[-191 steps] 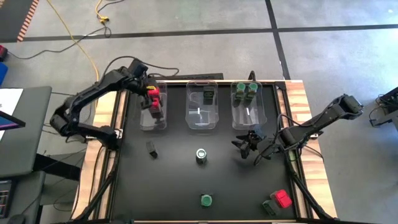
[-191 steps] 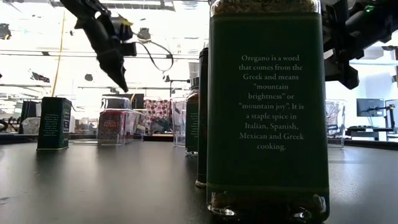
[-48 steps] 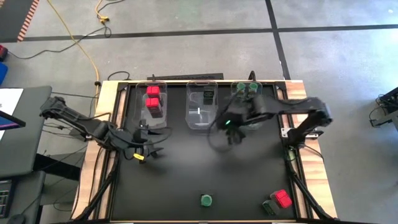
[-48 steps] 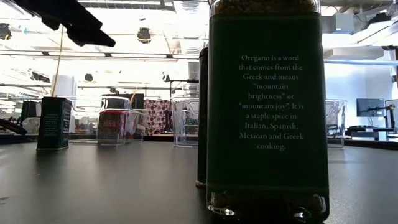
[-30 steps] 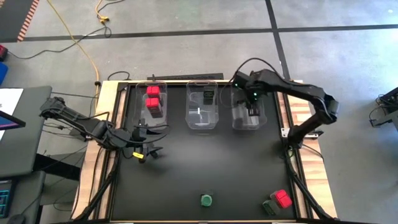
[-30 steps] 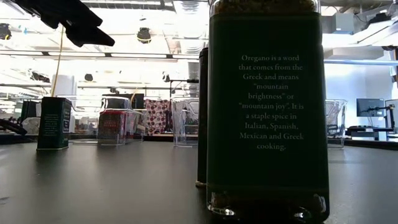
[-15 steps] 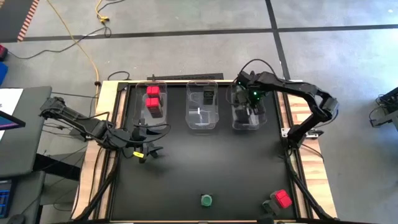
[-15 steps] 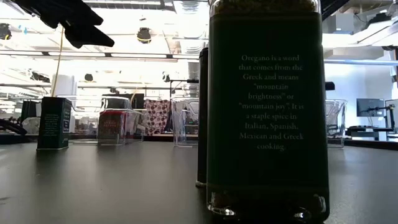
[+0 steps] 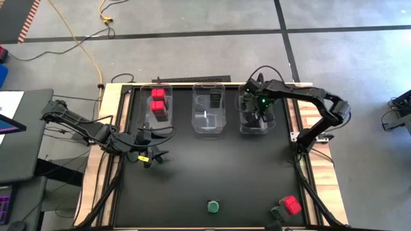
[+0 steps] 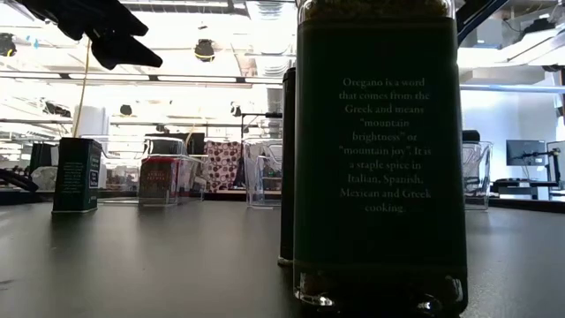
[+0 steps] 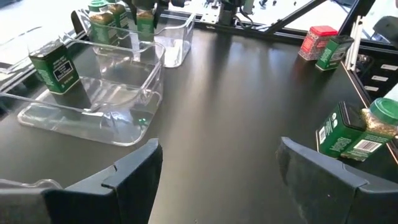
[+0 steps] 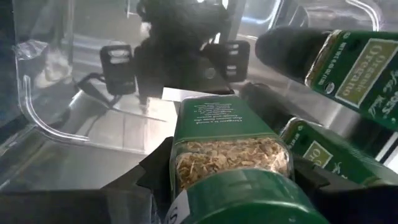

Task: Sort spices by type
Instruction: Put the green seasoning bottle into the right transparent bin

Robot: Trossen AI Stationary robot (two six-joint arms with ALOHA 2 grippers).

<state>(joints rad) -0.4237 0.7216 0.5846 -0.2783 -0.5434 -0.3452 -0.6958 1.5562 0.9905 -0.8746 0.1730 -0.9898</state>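
Note:
My right gripper (image 9: 259, 110) reaches down into the right clear bin (image 9: 244, 122) and is shut on a green-lidded spice jar (image 12: 231, 155). Other green-lidded jars (image 12: 348, 56) stand beside it in that bin. The left bin holds red-topped spices (image 9: 158, 102), and the middle bin holds a dark one (image 9: 215, 99). My left gripper (image 9: 153, 153) hangs open at the table's left, above a dark tin (image 10: 78, 174) that stands on the table. A green-lidded jar (image 9: 213, 206), a red-topped one (image 9: 292, 205) and a dark one (image 9: 278, 213) stand near the front edge. My right gripper pinches the jar's upper body (image 12: 186, 163), just under the green lid, between its two fingers. The fingers (image 12: 152, 171) point down from above, one on each side. The jar stays upright, lid up, inside the bin. Whether its base touches the bin floor does not show.
The three clear bins stand in a row along the table's far edge. A dark container stands right behind the near oregano jar (image 10: 380, 150), which blocks much of the low view. The black table middle (image 9: 212, 160) lies bare between the bins and the front spices.
My right gripper has gone down into the right bin with the green-lidded jar, which stays upright in its fingers.

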